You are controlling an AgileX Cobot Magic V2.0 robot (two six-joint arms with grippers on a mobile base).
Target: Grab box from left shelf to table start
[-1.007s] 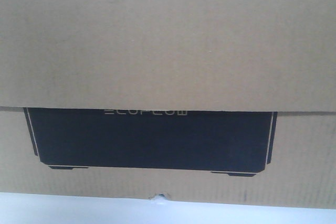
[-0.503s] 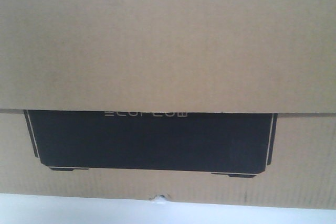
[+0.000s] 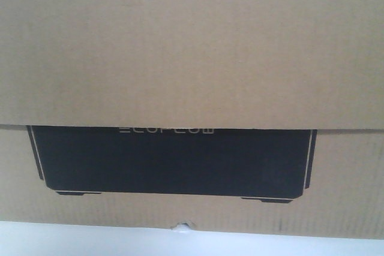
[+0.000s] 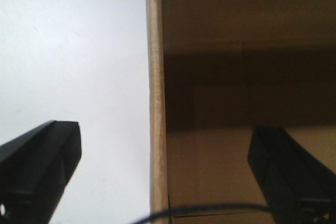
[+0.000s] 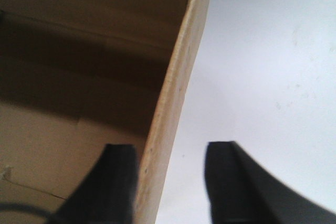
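Item: box (image 3: 192, 52), brown cardboard, black printed panel with pale lettering; fills nearly the whole front view. White table (image 3: 90, 241) shows as a strip along the bottom edge, directly under the box.

Progress (judged): box appears off the shelf and at or just above the table; whether it rests there cannot be told. Release and withdrawal remain.

Left gripper (image 4: 157, 171): wide open, straddling the box's left wall edge, one finger inside, one outside.

Right gripper (image 5: 168, 182): narrower gap, straddling the right wall edge; firm contact cannot be told.
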